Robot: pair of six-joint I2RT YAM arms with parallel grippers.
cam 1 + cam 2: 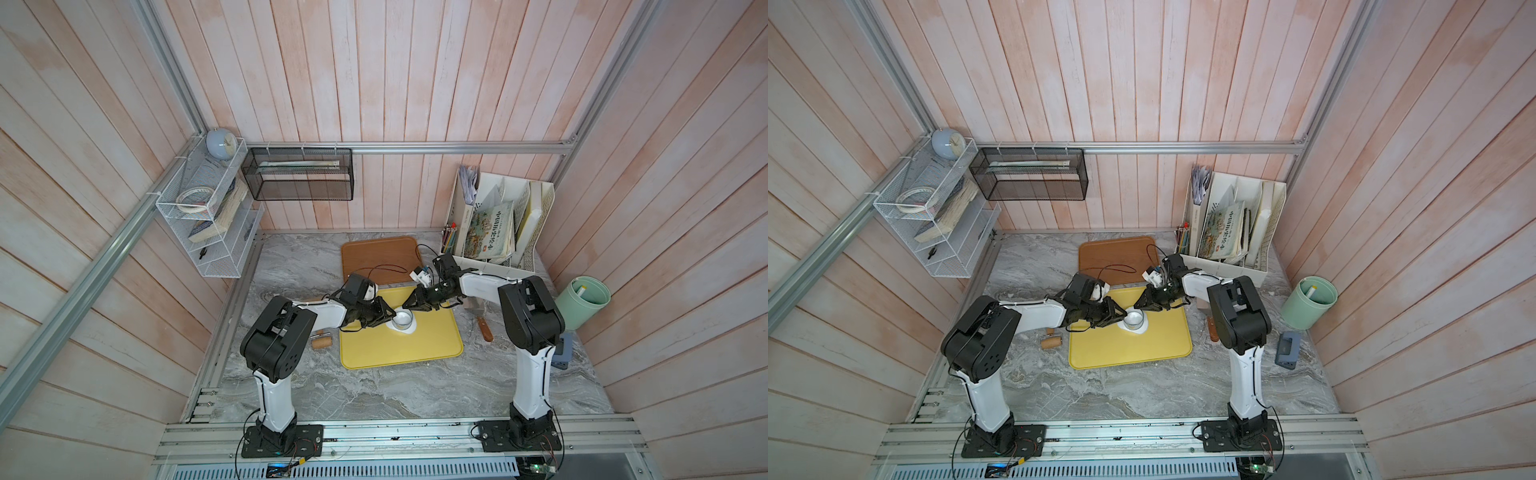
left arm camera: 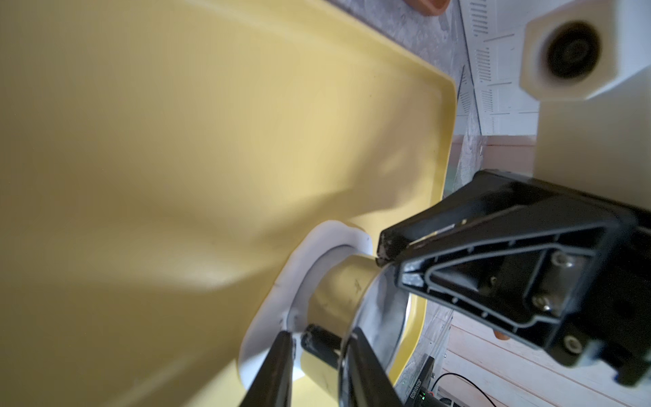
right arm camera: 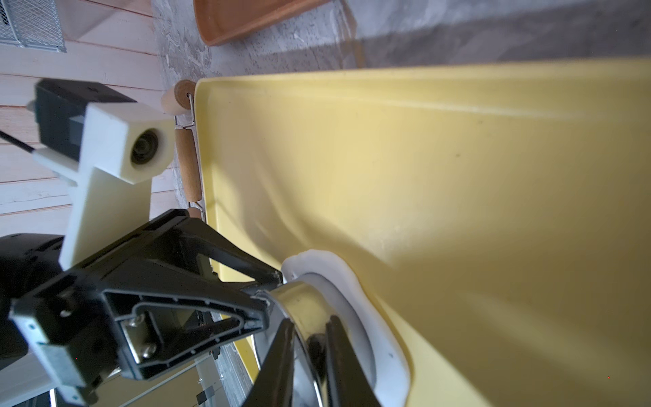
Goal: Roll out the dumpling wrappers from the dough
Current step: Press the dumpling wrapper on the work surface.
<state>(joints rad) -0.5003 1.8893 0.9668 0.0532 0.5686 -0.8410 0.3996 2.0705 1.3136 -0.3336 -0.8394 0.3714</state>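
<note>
We see the left gripper (image 1: pixel 392 322) and right gripper (image 1: pixel 409 307), jaws narrowly parted, straddling the rim of the shiny round metal cup (image 1: pixel 402 318) on the flattened white dough (image 1: pixel 405 331); whether they clamp it we cannot tell.

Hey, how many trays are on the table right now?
2. The yellow tray lies nearer the robot, carrying the dough and the metal cup; the brown tray sits just beyond it. None looks hidden.
</note>
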